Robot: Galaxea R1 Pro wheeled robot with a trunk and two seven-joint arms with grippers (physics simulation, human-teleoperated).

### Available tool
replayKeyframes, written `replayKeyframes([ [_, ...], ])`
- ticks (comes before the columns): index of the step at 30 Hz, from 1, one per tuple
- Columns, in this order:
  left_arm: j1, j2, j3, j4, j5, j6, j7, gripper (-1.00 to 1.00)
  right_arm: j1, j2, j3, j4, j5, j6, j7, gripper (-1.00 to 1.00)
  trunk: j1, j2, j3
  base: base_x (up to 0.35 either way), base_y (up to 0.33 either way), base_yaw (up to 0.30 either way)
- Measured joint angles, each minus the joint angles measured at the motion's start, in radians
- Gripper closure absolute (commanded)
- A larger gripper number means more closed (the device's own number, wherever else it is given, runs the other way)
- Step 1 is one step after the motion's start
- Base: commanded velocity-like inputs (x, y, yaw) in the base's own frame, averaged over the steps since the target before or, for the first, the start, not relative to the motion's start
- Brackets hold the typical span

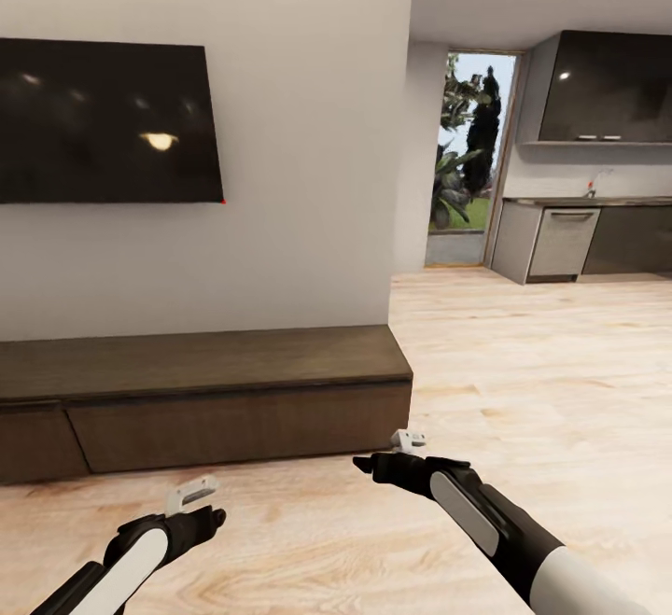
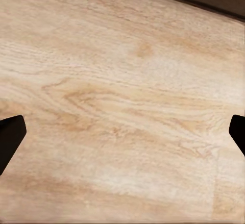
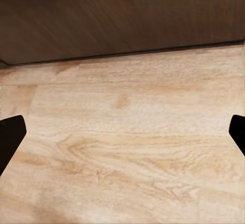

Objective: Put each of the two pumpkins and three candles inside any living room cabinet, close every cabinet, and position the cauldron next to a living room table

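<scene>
A long low dark-brown cabinet (image 1: 215, 382) stands against the white wall under a wall-mounted TV, its front panels shut and its flat top bare. My left gripper (image 1: 217, 514) hovers over the wood floor in front of it, open with nothing held. My right gripper (image 1: 362, 464) is also open and points at the cabinet's right end, close to its front (image 3: 122, 15). In both wrist views the black fingertips (image 2: 10, 134) (image 3: 10, 134) sit far apart at the picture edges. Pumpkins, candles, cauldron and table are out of view.
A black TV (image 1: 107, 120) hangs on the wall above the cabinet. To the right, light wood floor (image 1: 541, 363) runs back to a kitchen with grey cabinets (image 1: 560, 242) and a glass door (image 1: 467, 158) onto greenery.
</scene>
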Motion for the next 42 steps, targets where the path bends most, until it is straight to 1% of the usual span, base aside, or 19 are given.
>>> replayKeyframes([
  [5, -0.001, -0.001, -0.001, 0.014, 0.002, -0.001, 0.001, -1.0, 0.0, 0.0, 0.005, 0.0, 0.002, -0.003, -0.005, -1.0, -0.019, 0.035, 0.016, 0.0, 0.0, 0.0],
  [8, -0.001, -0.007, -0.002, 0.027, 0.001, -0.001, 0.001, -1.0, 0.0, 0.001, 0.003, 0.002, 0.023, -0.009, -0.021, -1.0, -0.031, 0.056, 0.025, 0.0, 0.0, 0.0],
  [10, -0.002, -0.011, -0.002, 0.044, -0.001, -0.002, 0.001, -1.0, 0.0, 0.002, 0.002, 0.004, 0.045, -0.011, -0.044, -1.0, -0.038, 0.07, 0.031, 0.0, 0.0, 0.0],
  [12, -0.005, -0.017, -0.002, 0.067, -0.003, -0.003, 0.0, -1.0, 0.0, 0.003, -0.002, 0.034, 0.072, -0.01, -0.102, -1.0, -0.046, 0.084, 0.038, 0.0, 0.0, 0.0],
  [13, -0.006, -0.021, -0.002, 0.076, -0.004, -0.004, 0.0, -1.0, 0.0, 0.003, -0.004, 0.073, 0.08, -0.011, -0.143, -1.0, -0.05, 0.091, 0.041, 0.0, 0.0, 0.0],
  [14, -0.007, -0.023, -0.002, 0.079, -0.004, -0.004, 0.0, -1.0, 0.0, 0.003, -0.005, 0.102, 0.082, -0.012, -0.16, -1.0, -0.054, 0.098, 0.044, 0.0, 0.0, 0.0],
  [17, -0.007, -0.025, -0.002, 0.083, -0.005, -0.006, 0.0, -1.0, 0.0, 0.003, -0.007, 0.143, 0.086, -0.012, -0.18, -1.0, -0.065, 0.119, 0.053, 0.0, 0.0, 0.0],
  [23, -0.008, -0.027, -0.002, 0.103, -0.005, -0.01, -0.001, -1.0, 0.0, 0.004, -0.008, 0.173, 0.088, -0.013, -0.19, -1.0, -0.088, 0.161, 0.072, -0.024, 0.0, 0.0],
  [29, -0.008, -0.027, -0.001, 0.107, -0.005, -0.014, -0.001, -1.0, 0.0, 0.004, -0.008, 0.175, 0.088, -0.013, -0.19, -1.0, -0.111, 0.203, 0.091, -0.235, 0.0, 0.0],
  [42, -0.008, -0.028, 0.002, 0.107, -0.005, -0.017, -0.001, -1.0, 0.0, 0.004, -0.005, 0.177, 0.089, -0.013, -0.19, -1.0, -0.161, 0.294, 0.132, -0.077, 0.0, 0.0],
])
